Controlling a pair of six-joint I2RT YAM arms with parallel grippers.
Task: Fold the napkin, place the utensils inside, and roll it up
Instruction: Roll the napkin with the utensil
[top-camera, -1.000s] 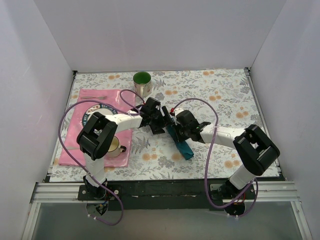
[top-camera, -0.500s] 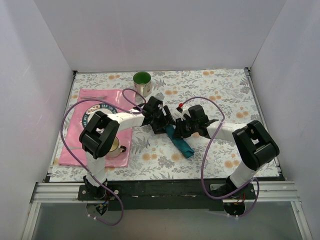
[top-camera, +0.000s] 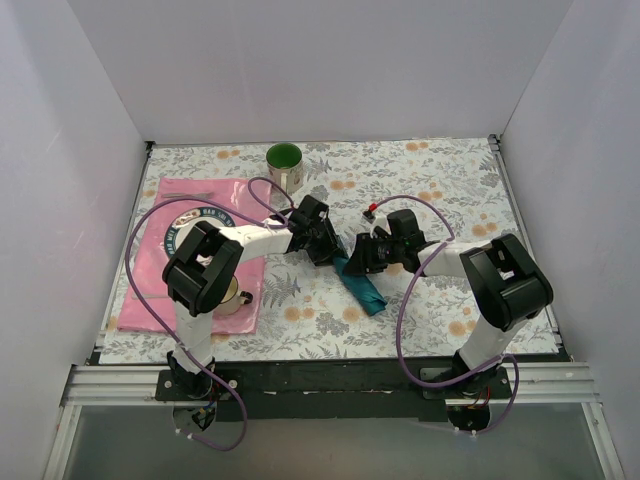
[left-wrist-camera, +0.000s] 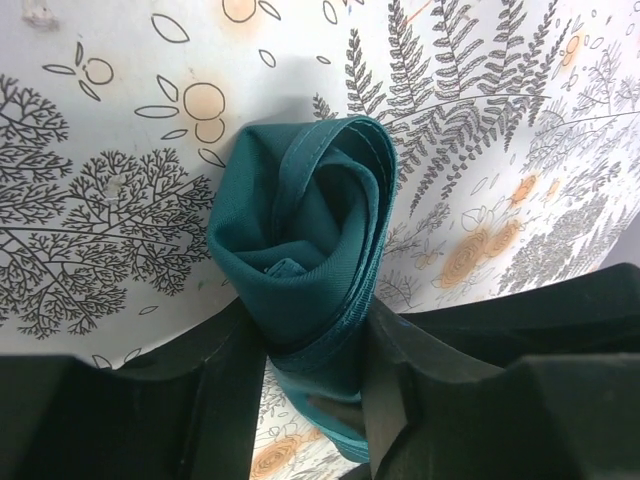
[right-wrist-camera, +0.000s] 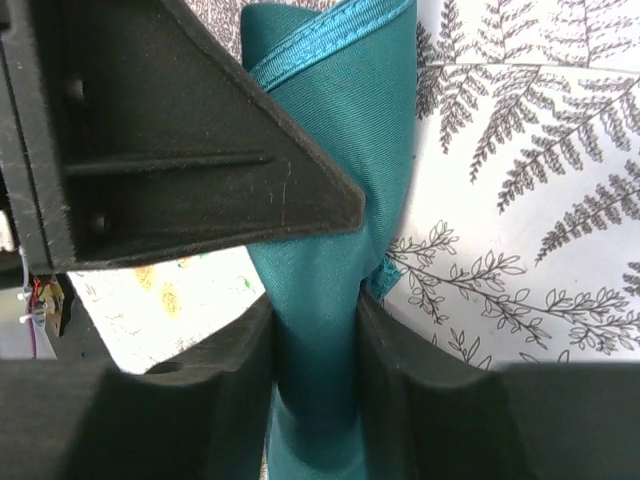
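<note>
The napkin (top-camera: 366, 293) lies as a teal roll on the flowered tablecloth, slanting from the table's middle toward the near right. Its spiralled end (left-wrist-camera: 300, 225) faces the left wrist camera. My left gripper (top-camera: 331, 256) (left-wrist-camera: 315, 345) is shut on that far end, with a finger pressed against each side. My right gripper (top-camera: 354, 266) (right-wrist-camera: 315, 330) is opening around the roll (right-wrist-camera: 345, 170) just beside it, its fingers loosening on the cloth. In the right wrist view a black finger (right-wrist-camera: 180, 150) of the left gripper crosses in front of the roll. The utensils are hidden.
A green mug (top-camera: 284, 166) stands at the back. On the left, a pink placemat (top-camera: 158, 292) carries a patterned plate (top-camera: 183, 226) and a small cup (top-camera: 232, 293). White walls close in three sides. Purple cables loop over both arms.
My left gripper has closed on the roll's end. My right gripper has turned while it stays at the roll. The napkin has hardly moved.
</note>
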